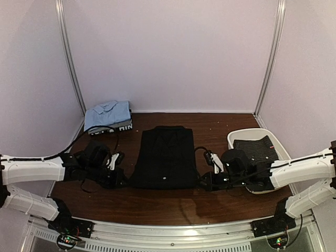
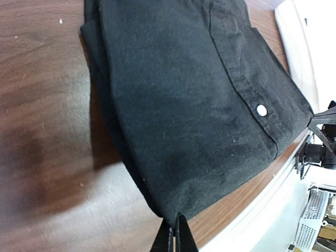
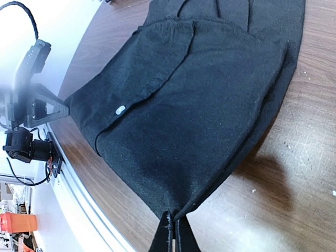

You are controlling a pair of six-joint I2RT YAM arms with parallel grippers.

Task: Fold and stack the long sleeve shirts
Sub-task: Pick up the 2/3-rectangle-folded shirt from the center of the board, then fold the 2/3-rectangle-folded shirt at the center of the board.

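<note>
Two corners of the black shirt (image 1: 164, 157) are pinched, one in each claw. My left claw (image 2: 174, 219) is pressed together on the hem's left corner, and my right claw (image 3: 173, 216) on its right corner. The shirt's near edge is held up off the counter (image 1: 157, 207) between the two claws, and the rest stretches away from both.

Its sleeves look turned in, so I judge I am at the start of the hem-to-collar fold. The next move calls for carrying both corners together evenly away from me toward the collar, and laying them down without dragging the lower layers askew.

The shirt's long axis runs straight out ahead of the claws, with the collar at the far end, the hem at the claws and the buttons facing up.
</note>
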